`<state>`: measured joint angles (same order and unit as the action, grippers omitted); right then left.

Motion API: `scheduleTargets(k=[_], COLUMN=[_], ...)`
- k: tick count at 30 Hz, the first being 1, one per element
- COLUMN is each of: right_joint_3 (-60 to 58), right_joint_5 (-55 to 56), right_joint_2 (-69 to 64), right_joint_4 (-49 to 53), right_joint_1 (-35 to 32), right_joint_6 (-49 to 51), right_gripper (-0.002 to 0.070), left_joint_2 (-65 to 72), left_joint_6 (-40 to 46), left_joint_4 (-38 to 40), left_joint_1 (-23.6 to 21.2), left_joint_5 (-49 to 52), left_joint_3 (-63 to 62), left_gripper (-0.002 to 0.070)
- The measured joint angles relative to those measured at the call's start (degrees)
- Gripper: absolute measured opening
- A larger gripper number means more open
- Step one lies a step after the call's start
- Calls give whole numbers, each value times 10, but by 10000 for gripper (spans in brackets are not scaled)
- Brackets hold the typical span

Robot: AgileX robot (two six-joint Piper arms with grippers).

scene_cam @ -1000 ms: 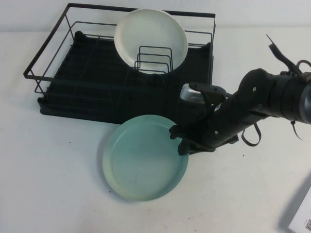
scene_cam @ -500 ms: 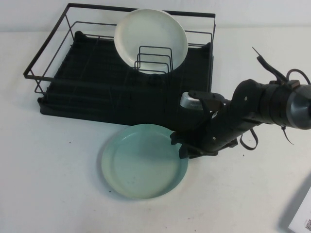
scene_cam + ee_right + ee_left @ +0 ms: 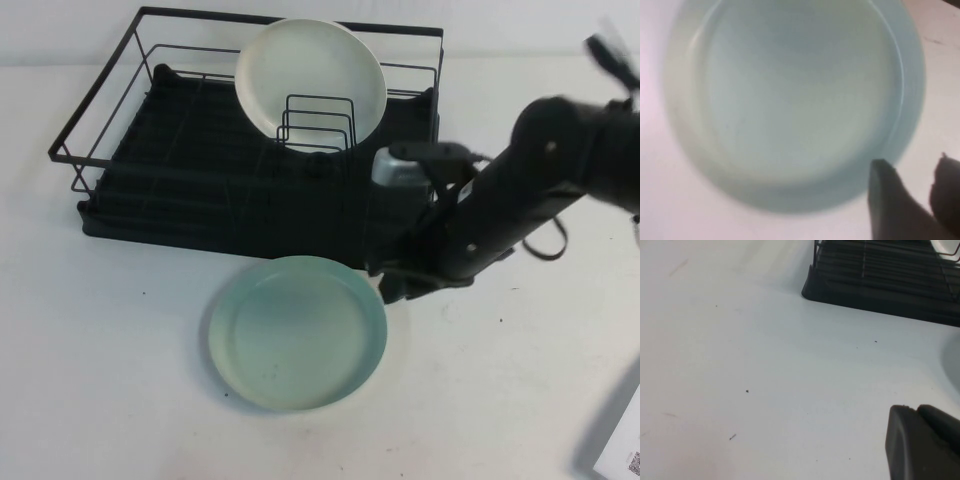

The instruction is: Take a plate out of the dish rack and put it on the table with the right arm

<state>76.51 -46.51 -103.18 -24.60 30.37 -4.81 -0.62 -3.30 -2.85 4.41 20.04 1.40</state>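
Note:
The pale mint-green plate [image 3: 297,333] lies flat on the white table [image 3: 100,350], just in front of the black wire dish rack [image 3: 200,190]. My right gripper [image 3: 385,280] hovers at the plate's right rim, open, with nothing between its fingers. In the right wrist view the plate [image 3: 795,100] fills the frame, and the right gripper [image 3: 912,172] shows bare table between its dark fingertips [image 3: 885,200], just outside the rim. The black right arm [image 3: 520,190] reaches in from the right. My left gripper [image 3: 914,412] is low over bare table, its fingers pressed together, with a corner of the dish rack [image 3: 880,290] beyond it.
A cream-white plate [image 3: 310,75] stands upright among the wire dividers at the back of the rack. A white object with a printed code [image 3: 622,455] sits at the table's front right corner.
The plate dropped from tilted to flat on the table. My right gripper opened, let go of its right rim, and the arm rose and drew back to the right.

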Motion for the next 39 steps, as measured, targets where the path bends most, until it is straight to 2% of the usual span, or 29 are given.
scheduleTargets(k=[7, 10, 15, 28, 33, 39], right_joint_3=[1, -9, -88, -324, -368, -378], right_joint_5=[-111, -148, -147, -135, -145, -184], right_joint_2=[148, 218, 370, 748, 822, 846], right_joint_4=[139, 190, 225, 224, 229, 239], right_joint_1=[0, 0, 0, 0, 0, 0], right_joint_6=[77, 100, 110, 113, 113, 113], right_gripper=[29, -3, -15, -18, -18, -18], left_joint_2=[0, 0, 0, 0, 0, 0], left_joint_6=[0, 0, 0, 0, 0, 0], left_joint_4=[0, 0, 0, 0, 0, 0], left_joint_1=[0, 0, 0, 0, 0, 0], left_joint_5=[0, 0, 0, 0, 0, 0], left_joint_3=[0, 0, 0, 0, 0, 0], left_gripper=[-6, -6, -6, -6, -6, -6])
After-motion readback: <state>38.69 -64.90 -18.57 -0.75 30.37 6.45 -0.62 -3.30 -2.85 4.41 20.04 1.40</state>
